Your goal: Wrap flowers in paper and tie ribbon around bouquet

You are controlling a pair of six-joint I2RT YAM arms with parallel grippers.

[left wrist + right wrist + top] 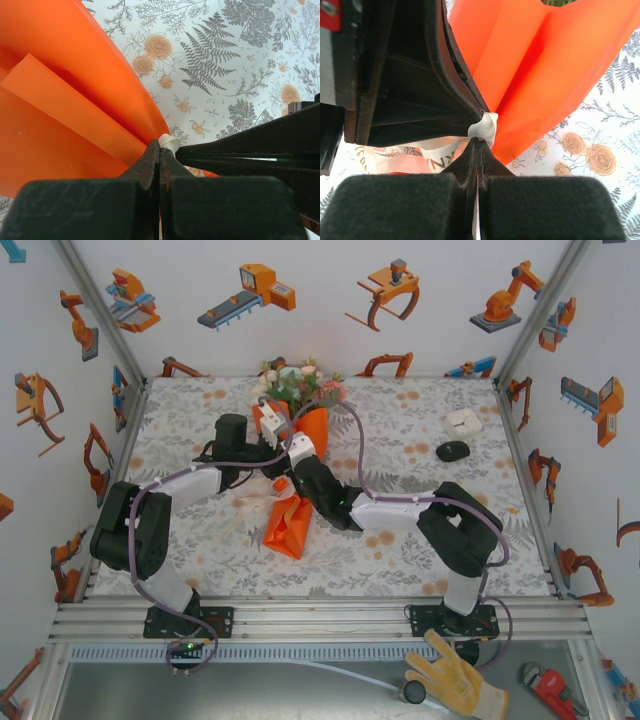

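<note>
The flowers [303,383] sit in the paper cone [316,430]; left gripper [160,148] and right gripper [478,143] each pinch ribbon [487,126]

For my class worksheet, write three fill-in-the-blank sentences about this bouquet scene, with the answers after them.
The paper around the flowers is ___.
The left gripper and right gripper each have fingers shut on the cream ___.
Beside the white box lies a small ___ oval object.
Missing words: orange; ribbon; black.

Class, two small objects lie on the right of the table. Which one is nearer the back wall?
The white box, pale and squarish; the black oval object lies in front of it, toward the near edge.
</note>
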